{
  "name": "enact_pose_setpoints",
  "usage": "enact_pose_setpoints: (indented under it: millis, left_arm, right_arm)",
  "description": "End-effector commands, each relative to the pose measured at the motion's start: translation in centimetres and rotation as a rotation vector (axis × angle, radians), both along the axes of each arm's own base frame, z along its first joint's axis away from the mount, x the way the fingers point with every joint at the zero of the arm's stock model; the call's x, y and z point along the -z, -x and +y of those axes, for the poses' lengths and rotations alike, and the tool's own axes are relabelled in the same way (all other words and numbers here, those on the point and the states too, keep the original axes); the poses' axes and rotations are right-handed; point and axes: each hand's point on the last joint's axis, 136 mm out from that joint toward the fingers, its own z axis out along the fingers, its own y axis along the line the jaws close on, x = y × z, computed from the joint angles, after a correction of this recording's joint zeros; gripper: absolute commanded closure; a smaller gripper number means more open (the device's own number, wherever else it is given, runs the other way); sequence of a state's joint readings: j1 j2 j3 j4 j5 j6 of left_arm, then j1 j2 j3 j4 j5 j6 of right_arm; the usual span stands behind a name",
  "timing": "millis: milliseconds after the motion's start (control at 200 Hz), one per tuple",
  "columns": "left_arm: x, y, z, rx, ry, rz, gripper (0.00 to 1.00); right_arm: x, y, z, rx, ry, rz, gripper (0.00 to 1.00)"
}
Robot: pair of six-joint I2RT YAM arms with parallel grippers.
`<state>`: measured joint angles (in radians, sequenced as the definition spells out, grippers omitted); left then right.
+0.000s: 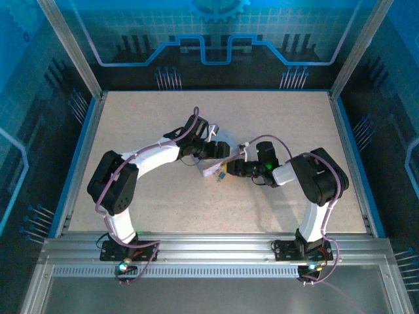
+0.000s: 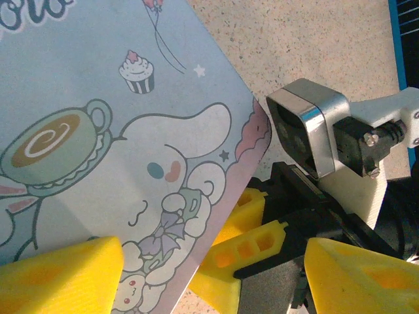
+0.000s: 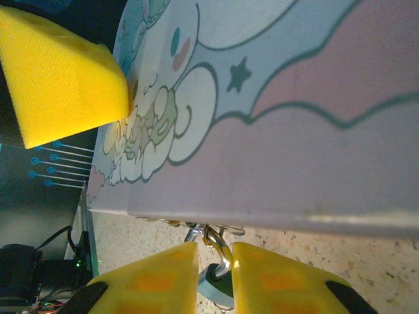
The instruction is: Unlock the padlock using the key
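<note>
- The padlock is hanging at the edge of the tin box, with its silvery loop reaching up to the box's rim and its bluish body just below.
- My right gripper is closing at the padlock. The yellow fingers are closing in from both sides, leaving just a narrow gap with the lock showing beyond it.
- The box is lying flat near the middle of the speckled table, cartoon lid facing up.
- My left gripper is standing spread wide over the box's corner. One finger is sitting over the printed lid and the other is off past the edge, gripping nothing.
- In the left wrist view, the right gripper's fingers are sitting just beside the box's edge.
- From the top, both arms are meeting at the box, grippers close together.
</note>
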<state>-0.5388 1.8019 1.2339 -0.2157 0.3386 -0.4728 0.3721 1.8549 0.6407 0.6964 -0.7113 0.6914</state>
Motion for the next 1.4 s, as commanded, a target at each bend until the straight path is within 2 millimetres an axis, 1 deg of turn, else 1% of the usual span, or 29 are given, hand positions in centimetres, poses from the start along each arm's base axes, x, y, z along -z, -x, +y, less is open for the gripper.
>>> enact_pose_setpoints:
  millis: [0, 500, 790, 1010, 1396]
  left_arm:
    - [1.1, 1.1, 0.1, 0.002, -0.007, 0.058, 0.25]
    - [1.2, 1.2, 0.2, -0.001, -0.011, 0.057, 0.25]
    - [1.4, 1.3, 0.3, -0.003, -0.014, 0.060, 0.25]
    - [1.5, 1.4, 0.3, -0.002, -0.013, 0.064, 0.25]
    - [1.5, 1.5, 0.3, 0.000, -0.014, 0.065, 0.25]
  right_arm:
    - [0.3, 0.6, 0.1, -0.031, -0.010, 0.003, 0.83]
    - [0.4, 0.4, -0.6, 0.012, 0.008, 0.014, 0.97]
    - [0.2, 0.3, -1.4, 0.048, 0.004, 0.014, 0.98]
    - [-0.4, -0.2, -1.4, 0.075, -0.014, 0.006, 0.99]
    - [-0.6, -1.0, -1.8, 0.127, -0.033, 0.020, 0.99]
